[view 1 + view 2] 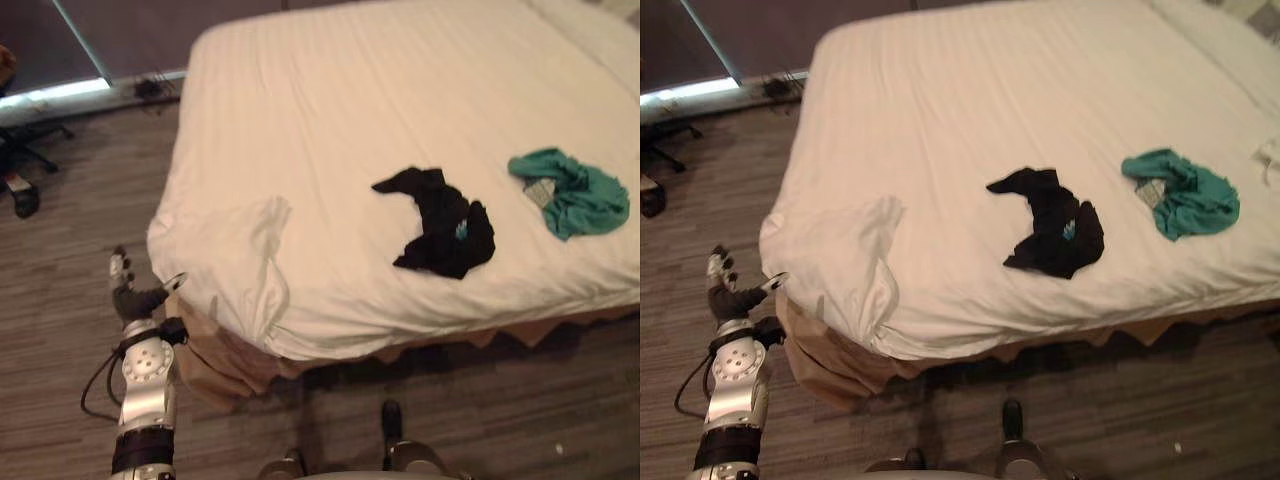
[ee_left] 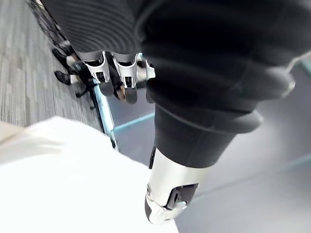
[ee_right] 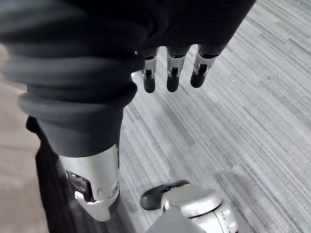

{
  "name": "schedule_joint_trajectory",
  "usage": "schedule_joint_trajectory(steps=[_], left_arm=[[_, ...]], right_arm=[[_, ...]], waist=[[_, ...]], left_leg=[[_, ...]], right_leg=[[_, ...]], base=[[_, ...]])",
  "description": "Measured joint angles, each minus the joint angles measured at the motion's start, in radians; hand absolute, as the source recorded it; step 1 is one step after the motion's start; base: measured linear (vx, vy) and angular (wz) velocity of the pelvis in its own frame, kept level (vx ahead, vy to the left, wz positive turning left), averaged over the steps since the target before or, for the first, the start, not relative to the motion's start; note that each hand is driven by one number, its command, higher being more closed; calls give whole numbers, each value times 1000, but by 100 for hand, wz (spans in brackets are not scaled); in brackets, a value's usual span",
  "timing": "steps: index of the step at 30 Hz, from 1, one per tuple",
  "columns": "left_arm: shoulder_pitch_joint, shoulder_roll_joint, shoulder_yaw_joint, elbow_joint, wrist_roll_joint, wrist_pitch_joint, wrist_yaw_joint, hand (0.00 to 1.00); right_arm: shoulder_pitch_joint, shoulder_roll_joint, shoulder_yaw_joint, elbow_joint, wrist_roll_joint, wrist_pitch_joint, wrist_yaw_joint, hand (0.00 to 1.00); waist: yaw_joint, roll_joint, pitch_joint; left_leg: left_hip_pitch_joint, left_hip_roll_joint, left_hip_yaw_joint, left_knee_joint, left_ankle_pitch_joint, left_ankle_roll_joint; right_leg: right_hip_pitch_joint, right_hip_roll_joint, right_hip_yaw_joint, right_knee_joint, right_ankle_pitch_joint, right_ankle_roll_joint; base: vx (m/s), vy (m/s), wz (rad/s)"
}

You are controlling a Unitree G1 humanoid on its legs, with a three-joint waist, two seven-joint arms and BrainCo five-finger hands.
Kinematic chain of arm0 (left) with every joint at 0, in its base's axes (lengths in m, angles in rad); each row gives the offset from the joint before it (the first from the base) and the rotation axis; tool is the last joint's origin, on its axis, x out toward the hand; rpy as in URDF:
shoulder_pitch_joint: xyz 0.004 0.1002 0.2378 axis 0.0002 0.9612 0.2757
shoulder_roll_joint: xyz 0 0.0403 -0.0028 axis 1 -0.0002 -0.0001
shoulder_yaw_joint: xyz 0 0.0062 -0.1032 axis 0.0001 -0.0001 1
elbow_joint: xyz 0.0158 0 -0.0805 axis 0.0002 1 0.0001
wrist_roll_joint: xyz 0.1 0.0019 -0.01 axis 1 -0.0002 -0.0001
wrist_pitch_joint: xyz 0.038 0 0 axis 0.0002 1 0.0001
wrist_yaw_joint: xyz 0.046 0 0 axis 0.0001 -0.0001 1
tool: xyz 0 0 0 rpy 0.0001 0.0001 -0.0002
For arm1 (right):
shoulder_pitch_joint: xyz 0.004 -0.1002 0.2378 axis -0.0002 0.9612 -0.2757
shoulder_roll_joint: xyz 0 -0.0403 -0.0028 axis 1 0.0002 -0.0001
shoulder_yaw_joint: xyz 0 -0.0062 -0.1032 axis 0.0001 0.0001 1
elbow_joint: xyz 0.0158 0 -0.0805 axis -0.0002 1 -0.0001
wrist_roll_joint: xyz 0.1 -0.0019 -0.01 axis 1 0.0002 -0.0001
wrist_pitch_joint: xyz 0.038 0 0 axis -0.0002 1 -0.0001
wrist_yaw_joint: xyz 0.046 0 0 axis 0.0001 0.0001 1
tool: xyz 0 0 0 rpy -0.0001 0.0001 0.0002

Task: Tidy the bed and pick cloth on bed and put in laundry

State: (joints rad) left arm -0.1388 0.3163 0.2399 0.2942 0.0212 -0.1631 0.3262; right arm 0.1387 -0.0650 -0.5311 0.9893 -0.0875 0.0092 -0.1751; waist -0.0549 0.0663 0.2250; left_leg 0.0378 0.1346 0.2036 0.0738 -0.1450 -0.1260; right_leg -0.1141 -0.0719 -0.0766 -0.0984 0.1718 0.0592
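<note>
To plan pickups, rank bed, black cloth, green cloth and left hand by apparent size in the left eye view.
1. bed
2. black cloth
3. green cloth, nearly the same as the black one
4. left hand

On my screen, a floor (image 1: 60, 300) of grey-brown strips runs across the bottom of the frame and up the left side. A wide bed (image 1: 380, 110) under a white sheet takes up the centre and right. A tan skirt (image 1: 215, 365) hangs below its near corner at lower left. At upper left I see a dark wall (image 1: 140, 30) that meets the floor along a bright strip of light (image 1: 55, 93). A black wheeled chair (image 1: 25, 200) stands at the far left edge.
</note>
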Motion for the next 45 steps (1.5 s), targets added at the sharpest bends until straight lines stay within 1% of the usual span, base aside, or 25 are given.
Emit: schedule_joint_trajectory(steps=[2,3,5,7,9,10,11,13,16,19,22,24,26,28,30,31,32,33,36,37,38,41,42,43,45], left_arm=[[-57,24,-27,55,50,17,-1,0],[-94,48,-50,89,81,32,-1,0],[-155,72,-76,135,111,43,0,0],[-228,96,-100,192,140,53,1,0],[-327,136,-127,267,167,75,3,0],[-345,144,-132,278,177,80,5,100],[-384,169,-159,311,205,94,8,100],[-430,199,-189,358,234,106,10,100],[-508,255,-225,438,313,123,11,100],[-522,274,-235,457,403,138,-24,100],[-519,274,-237,457,425,139,-49,100],[-501,274,-236,452,426,137,-70,100],[-419,272,-212,431,423,126,-89,100],[-325,254,-155,407,420,116,-106,100],[-182,223,-85,382,406,110,-122,100],[-151,213,-63,382,400,110,-129,100],[-88,190,-11,387,387,111,-131,100],[-7,154,54,411,371,113,-131,0],[89,84,169,457,338,112,-129,0],[99,73,183,462,333,112,-127,0],[124,43,221,488,332,115,-127,0],[167,-26,327,521,316,115,-118,0],[172,-36,352,526,315,122,-113,0],[197,-52,389,567,315,147,-108,0],[230,-81,444,607,313,173,-107,0]], right_arm=[[-26,-9,2,-4,0,0,-1,0],[-46,-16,14,-14,0,-1,-6,0],[-67,-24,33,-37,1,-5,-23,0],[-78,-26,42,-50,1,-8,-29,0],[-96,-27,46,-64,4,-11,-43,0],[-96,-28,57,-66,5,-12,-45,0],[-95,-28,74,-67,10,-13,-50,0],[-96,-26,93,-71,20,-17,-64,0],[-96,-26,107,-82,41,-31,-66,0],[-94,-30,104,-109,52,-31,-66,0],[-93,-39,85,-121,84,-32,-65,0],[-91,-43,36,-132,104,-31,-65,0],[-91,-59,-27,-133,135,-25,-66,0],[-91,-80,-81,-133,150,-21,-66,0],[-91,-129,-164,-134,168,-10,-68,0],[-91,-142,-181,-138,169,-3,-68,0],[-90,-166,-219,-157,171,3,-73,0],[-84,-194,-251,-213,175,8,-85,0],[-87,-240,-257,-354,159,14,-92,0],[-90,-246,-257,-377,152,13,-96,0],[-100,-262,-254,-434,132,12,-108,0],[-115,-291,-236,-546,61,11,-115,0],[-124,-305,-217,-570,40,10,-114,100],[-136,-329,-178,-618,12,5,-114,100],[-144,-359,-128,-653,-2,-2,-112,100]], waist=[[-12,8,14],[-16,10,36],[-17,12,64],[-19,6,78],[-28,-5,122],[-29,-8,129],[-37,-15,142],[-38,-21,150],[-36,-29,171],[-32,-32,177],[-23,-31,177],[-17,-31,177],[-16,-27,175],[-16,-24,172],[-10,-8,143],[-8,-5,136],[-3,3,118],[8,14,96],[15,19,50],[16,19,39],[15,19,14],[16,13,-14],[15,11,-20],[12,9,-25],[13,9,-25]], left_leg=[[-25,5,6,1,4,-4],[-27,11,20,1,6,-7],[-39,18,40,5,6,-7],[-78,19,48,22,6,-7],[-111,21,49,45,6,-7],[-118,21,49,49,6,-7],[-132,21,48,56,6,-7],[-155,21,50,70,5,-7],[-165,24,62,86,-1,-5],[-166,39,91,120,-22,-4],[-171,41,105,136,-38,0],[-165,39,110,138,-42,2],[-130,39,118,134,-42,2],[-96,40,125,130,-42,2],[-66,37,127,103,-42,2],[-59,36,127,98,-42,2],[-48,36,125,93,-42,2],[-20,35,122,76,-41,1],[14,31,111,59,-41,1],[16,31,108,57,-41,1],[22,28,101,50,-40,1],[47,24,93,38,-40,1],[49,24,88,37,-39,1],[52,23,87,33,-39,2],[53,22,86,31,-39,2]], right_leg=[[-31,5,8,1,6,-7],[-46,10,24,12,7,-9],[-74,18,40,26,6,-11],[-118,19,53,43,6,-11],[-150,19,57,62,7,-12],[-156,19,58,64,7,-12],[-168,18,58,69,7,-13],[-194,16,63,83,7,-13],[-206,16,73,98,7,-13],[-206,19,85,101,8,-14],[-205,19,98,109,7,-13],[-202,18,104,114,6,-11],[-177,17,104,124,-1,-9],[-147,18,101,131,-15,-7],[-127,17,95,130,-25,-5],[-122,17,93,130,-27,-4],[-111,16,89,129,-32,-1],[-89,17,85,128,-39,0],[-48,16,75,109,-43,0],[-44,15,72,107,-43,0],[-33,12,65,98,-43,1],[0,9,54,79,-42,2],[6,8,50,75,-41,3],[7,7,51,74,-41,3],[8,5,49,72,-41,4]], base=[[-28,-62,-17],[-12,-51,-34],[-18,-52,-32],[-31,-49,-11],[-40,-51,-2],[-47,-42,-1],[-69,-43,2],[-65,-36,1],[-66,-31,-4],[-56,-23,-18],[-54,-10,-17],[-17,5,-7],[28,15,-4],[20,9,-1],[41,18,5],[58,23,6],[70,26,6],[54,23,8],[34,32,10],[14,31,11],[21,35,12],[11,33,9],[3,19,7],[0,0,0],[3,7,2]])
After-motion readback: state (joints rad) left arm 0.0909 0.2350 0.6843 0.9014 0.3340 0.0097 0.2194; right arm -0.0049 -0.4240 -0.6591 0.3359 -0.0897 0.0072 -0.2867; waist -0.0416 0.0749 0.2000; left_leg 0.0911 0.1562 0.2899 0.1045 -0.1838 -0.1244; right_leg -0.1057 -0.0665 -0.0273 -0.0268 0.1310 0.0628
